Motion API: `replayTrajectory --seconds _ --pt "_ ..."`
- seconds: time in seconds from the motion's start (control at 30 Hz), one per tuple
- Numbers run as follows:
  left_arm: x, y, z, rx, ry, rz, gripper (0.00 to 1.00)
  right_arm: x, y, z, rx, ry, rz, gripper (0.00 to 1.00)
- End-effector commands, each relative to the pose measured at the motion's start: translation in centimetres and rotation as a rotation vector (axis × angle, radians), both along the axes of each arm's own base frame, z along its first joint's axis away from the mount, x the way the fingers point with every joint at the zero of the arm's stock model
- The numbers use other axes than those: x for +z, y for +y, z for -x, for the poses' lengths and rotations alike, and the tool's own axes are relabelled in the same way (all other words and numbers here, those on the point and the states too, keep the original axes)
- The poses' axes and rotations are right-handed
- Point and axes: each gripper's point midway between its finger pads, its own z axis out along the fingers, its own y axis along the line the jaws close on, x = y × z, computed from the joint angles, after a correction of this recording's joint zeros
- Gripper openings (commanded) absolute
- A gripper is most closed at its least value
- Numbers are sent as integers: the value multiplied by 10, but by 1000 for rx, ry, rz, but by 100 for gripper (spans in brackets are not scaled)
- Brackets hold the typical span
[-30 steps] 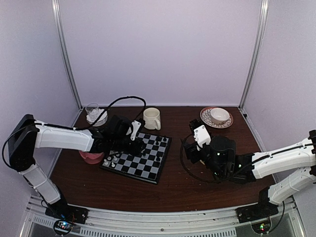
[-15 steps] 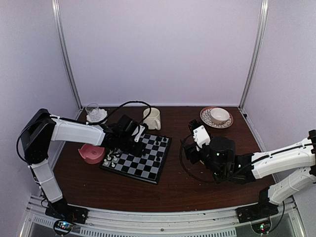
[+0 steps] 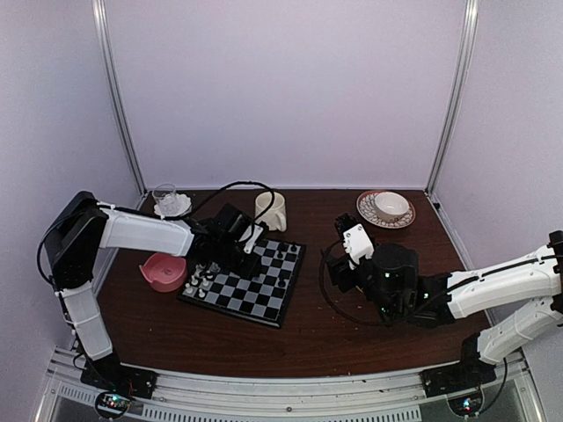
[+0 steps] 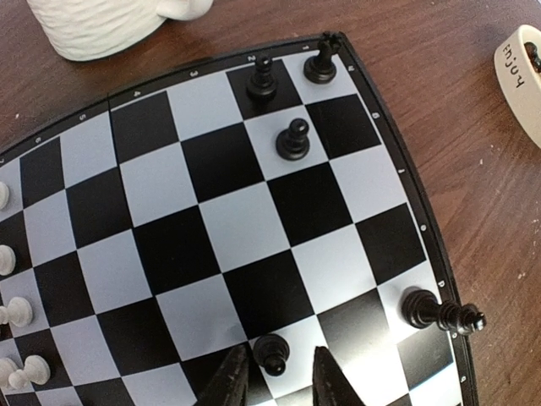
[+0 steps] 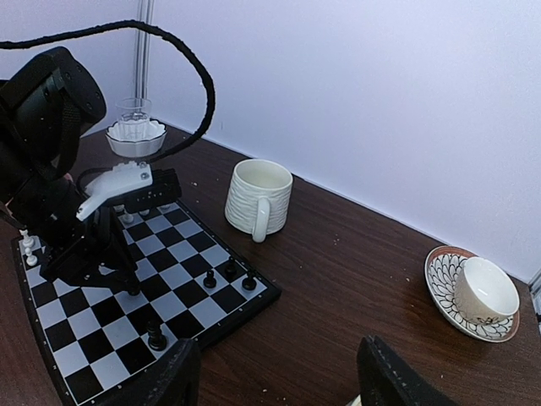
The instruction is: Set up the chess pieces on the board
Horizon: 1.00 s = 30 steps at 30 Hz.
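The board (image 3: pixel 255 294) lies left of centre on the brown table. White chess pieces (image 3: pixel 201 280) crowd its left edge. Black chess pieces (image 4: pixel 293 139) stand near the far right corner, and one more (image 4: pixel 420 309) stands at the right rim. My left gripper (image 4: pixel 279 381) is low over the board (image 4: pixel 211 220). Its jaws are narrow but open around a small black pawn (image 4: pixel 272 353), with a gap showing on the pawn's right side. My right gripper (image 5: pixel 277 355) hangs partly open with nothing in it, right of the board (image 5: pixel 182 275).
A ribbed cream mug (image 5: pixel 258 199) stands just behind the board's far corner. A pink bowl (image 3: pixel 164 271) sits left of the board, with a clear glass dish (image 3: pixel 170 202) at the back left. A cup on a patterned saucer (image 3: pixel 387 208) is at the back right.
My left gripper has moved lower over the board and its jaws have narrowed around the black pawn. The pink bowl is now uncovered. The right arm has not moved.
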Motion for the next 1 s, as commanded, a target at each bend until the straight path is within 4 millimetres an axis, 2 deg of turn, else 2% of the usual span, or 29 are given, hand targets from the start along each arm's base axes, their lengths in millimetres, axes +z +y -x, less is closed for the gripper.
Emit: replayTrajectory --seconds 0.0,0.67,0.8,0.97 --pt "2 -2 -5 5 6 -2 28 4 3 -3 -1 4 -15 66" --pt "-3 -1 -8 7 16 -34 15 4 4 -3 0 6 -15 66" --pt "-2 -2 -8 3 11 -35 6 4 4 -3 3 6 -16 66" --pt "1 -6 -9 -5 6 -16 4 4 4 -3 2 6 -16 66"
